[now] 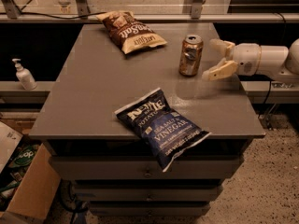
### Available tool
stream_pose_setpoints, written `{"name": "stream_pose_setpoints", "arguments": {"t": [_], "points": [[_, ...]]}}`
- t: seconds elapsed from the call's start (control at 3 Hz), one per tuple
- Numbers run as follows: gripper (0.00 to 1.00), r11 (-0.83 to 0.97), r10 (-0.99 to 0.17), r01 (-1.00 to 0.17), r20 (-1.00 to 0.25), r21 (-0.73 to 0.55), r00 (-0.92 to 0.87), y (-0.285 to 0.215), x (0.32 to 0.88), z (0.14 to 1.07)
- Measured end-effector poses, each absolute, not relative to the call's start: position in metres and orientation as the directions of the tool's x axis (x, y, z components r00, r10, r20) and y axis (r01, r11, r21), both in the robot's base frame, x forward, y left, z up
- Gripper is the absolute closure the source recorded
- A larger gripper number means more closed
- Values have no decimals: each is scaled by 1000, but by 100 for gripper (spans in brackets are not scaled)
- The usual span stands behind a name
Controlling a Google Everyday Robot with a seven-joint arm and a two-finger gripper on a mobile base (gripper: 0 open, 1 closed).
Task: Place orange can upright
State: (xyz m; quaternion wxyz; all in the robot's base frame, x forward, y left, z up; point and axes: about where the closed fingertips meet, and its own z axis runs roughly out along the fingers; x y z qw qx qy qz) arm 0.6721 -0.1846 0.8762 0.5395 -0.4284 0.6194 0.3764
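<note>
In the camera view, the orange can (190, 55) stood upright on the grey bench (98, 83), toward its right side. The hand (214, 59) hovered just beside it, fingers spread, gripping nothing. A blue chip bag (161, 127) overhung the bench's front edge.

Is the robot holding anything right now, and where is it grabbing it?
Nothing. The gripper is open, just right of the upright orange metal can, not touching it.

grey counter (93, 92) carries three things: orange can (190, 55) standing upright near the right edge, brown chip bag (131, 31) flat by the back edge, blue chip bag (161, 125) hanging over the front edge; gripper (210, 59) hovers above the right edge, fingers spread, just beside the can
</note>
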Motion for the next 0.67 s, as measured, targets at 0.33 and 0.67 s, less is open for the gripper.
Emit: {"name": "stream_pose_setpoints", "arguments": {"t": [0.33, 0.67], "points": [[0, 390, -175, -921, -983, -20, -53, -218, 665, 885], [0, 391, -176, -920, -983, -21, -52, -218, 666, 885]]}}
